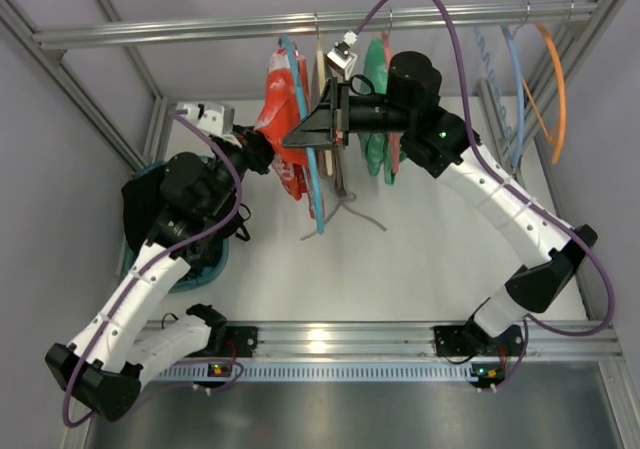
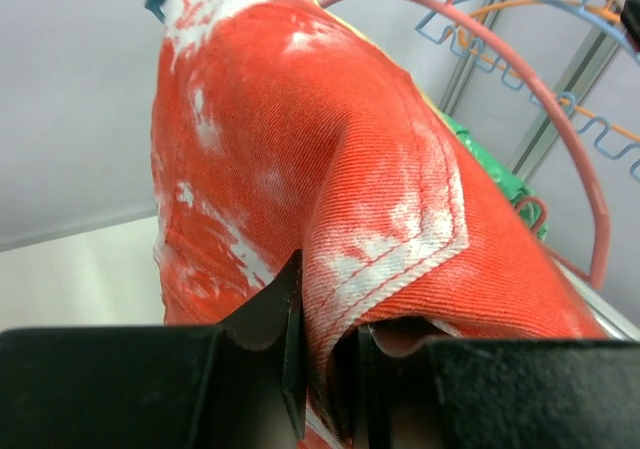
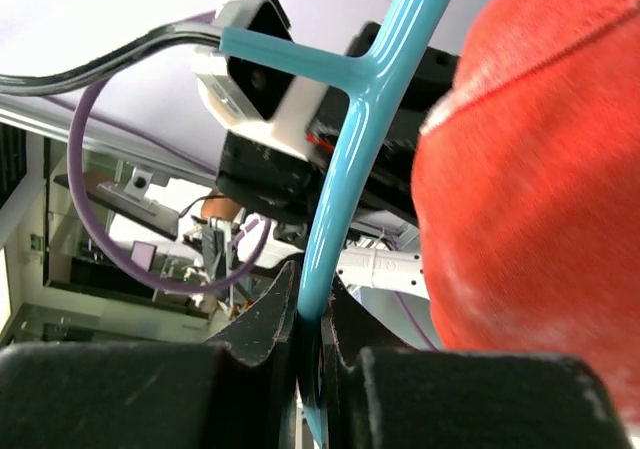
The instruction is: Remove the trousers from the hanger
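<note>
The red-orange trousers (image 1: 280, 99) with pale patches hang draped over a thin light-blue hanger (image 1: 317, 204) on the rail. My left gripper (image 1: 262, 151) is shut on a fold of the trousers; in the left wrist view the fabric (image 2: 300, 149) is pinched between its jaws (image 2: 325, 359). My right gripper (image 1: 300, 137) reaches in from the right and is shut on the hanger's bar. In the right wrist view the blue bar (image 3: 350, 169) runs up from the jaws (image 3: 312, 319), with the trousers (image 3: 540, 169) just to its right.
An aluminium rail (image 1: 200, 32) spans the back. A cream hanger (image 1: 321, 69), a grey garment with drawstrings (image 1: 362, 214) and a green garment (image 1: 377, 89) hang right of the trousers. Empty blue wavy (image 1: 515, 79) and orange (image 1: 556, 79) hangers hang far right. A teal-blue basket with black clothing in it stands left.
</note>
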Robot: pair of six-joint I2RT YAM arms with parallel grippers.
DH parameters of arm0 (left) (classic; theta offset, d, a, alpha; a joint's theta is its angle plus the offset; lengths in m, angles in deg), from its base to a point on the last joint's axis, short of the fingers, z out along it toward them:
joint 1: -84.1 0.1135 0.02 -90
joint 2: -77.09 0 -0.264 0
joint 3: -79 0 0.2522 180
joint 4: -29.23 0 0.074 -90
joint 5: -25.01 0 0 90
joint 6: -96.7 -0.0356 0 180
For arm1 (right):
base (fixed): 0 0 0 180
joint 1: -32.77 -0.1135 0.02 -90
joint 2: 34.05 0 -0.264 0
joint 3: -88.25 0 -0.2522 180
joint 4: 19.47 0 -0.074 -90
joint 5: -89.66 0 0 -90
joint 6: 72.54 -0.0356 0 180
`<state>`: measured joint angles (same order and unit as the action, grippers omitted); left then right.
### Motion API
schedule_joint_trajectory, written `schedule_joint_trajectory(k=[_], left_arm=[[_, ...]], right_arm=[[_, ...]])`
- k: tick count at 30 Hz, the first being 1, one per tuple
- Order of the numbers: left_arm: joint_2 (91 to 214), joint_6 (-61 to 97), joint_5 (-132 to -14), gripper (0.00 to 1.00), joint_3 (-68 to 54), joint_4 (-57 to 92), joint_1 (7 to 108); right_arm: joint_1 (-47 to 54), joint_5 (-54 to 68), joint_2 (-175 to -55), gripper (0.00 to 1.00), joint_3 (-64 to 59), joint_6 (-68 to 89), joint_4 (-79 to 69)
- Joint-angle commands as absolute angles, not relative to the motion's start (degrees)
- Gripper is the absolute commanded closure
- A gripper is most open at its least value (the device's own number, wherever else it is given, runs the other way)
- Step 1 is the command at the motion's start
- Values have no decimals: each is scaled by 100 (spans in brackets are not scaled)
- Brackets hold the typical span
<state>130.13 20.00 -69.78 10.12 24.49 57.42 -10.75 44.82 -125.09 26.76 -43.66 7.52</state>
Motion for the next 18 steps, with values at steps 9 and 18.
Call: schedule_joint_trajectory(k=[9, 18], left_arm=[[12965, 2849, -6560, 100, -542, 2725, 6247], [13070, 3350, -6148, 100, -1623, 2382, 6686]], right_arm=[[-432, 4914, -11386, 100, 1835, -3835, 308], [-326, 4870, -11306, 100, 1298, -3695, 466]])
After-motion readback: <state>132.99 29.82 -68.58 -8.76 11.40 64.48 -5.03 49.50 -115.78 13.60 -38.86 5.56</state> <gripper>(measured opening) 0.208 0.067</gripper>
